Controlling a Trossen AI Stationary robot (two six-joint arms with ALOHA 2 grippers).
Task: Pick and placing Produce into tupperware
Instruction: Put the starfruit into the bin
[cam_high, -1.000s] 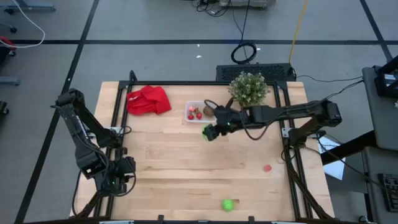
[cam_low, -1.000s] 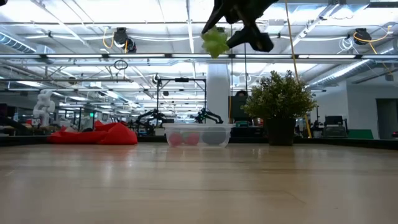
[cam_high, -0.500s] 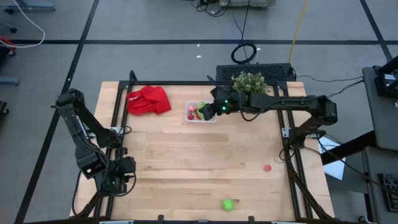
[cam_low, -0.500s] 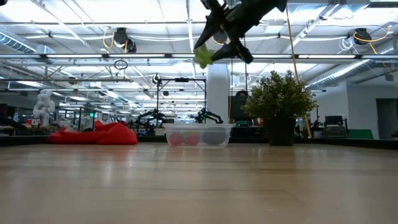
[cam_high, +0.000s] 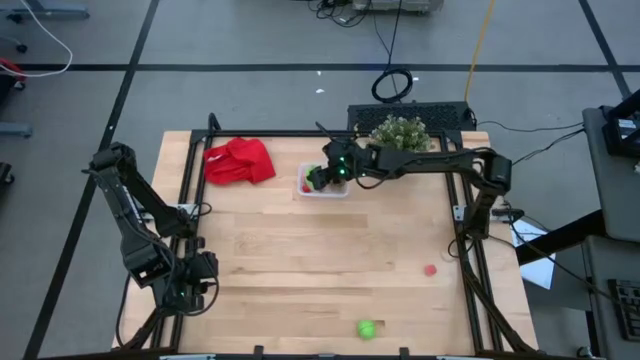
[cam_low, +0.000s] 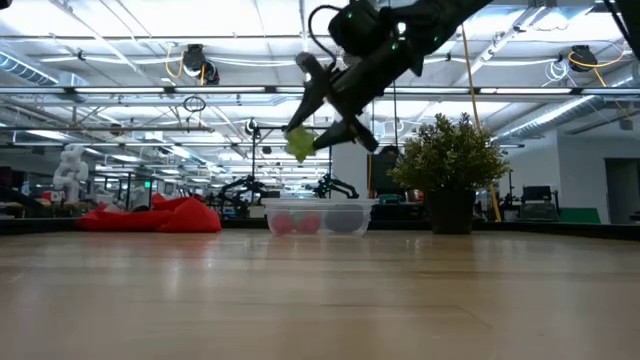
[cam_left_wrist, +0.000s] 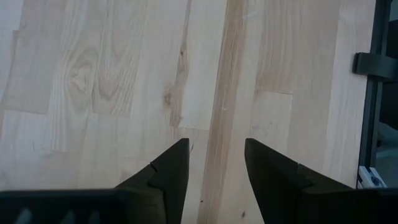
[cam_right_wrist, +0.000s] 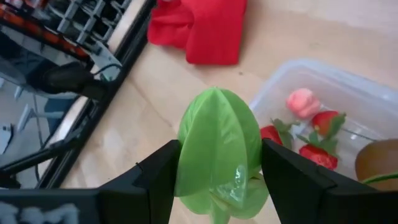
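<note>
My right gripper (cam_high: 318, 178) hangs in the air over the left part of the clear tupperware (cam_high: 303, 191), shut on a bright green ridged produce piece (cam_right_wrist: 217, 140). In the low view that piece (cam_low: 299, 145) is well above the tupperware (cam_low: 345, 206). Inside the tupperware (cam_right_wrist: 292, 68) lie red strawberry pieces (cam_right_wrist: 317, 121), a pink piece (cam_right_wrist: 303, 101) and a brown oval (cam_right_wrist: 376, 162). One red piece (cam_high: 430, 269) and one green piece (cam_high: 367, 328) lie on the table. My left gripper (cam_high: 195, 285) waits open over bare wood near the near left corner. My right gripper pinches the green ridged piece between its two fingers (cam_right_wrist: 158, 180), one on each side of the piece's body (cam_right_wrist: 186, 155). The fingers slant downward from the table's right side. The piece is lifted clear, over the tupperware.
A red cloth (cam_high: 240, 160) lies left of the tupperware and a bushy potted plant (cam_high: 400, 135) stands to its right, under my right arm. The wide wooden top between the tupperware and the near edge holds only the two loose pieces.
My right gripper, still shut on the green piece, has moved toward the table's far left, from just in front of the tupperware to over it, and has come lower. The piece has travelled with it.
</note>
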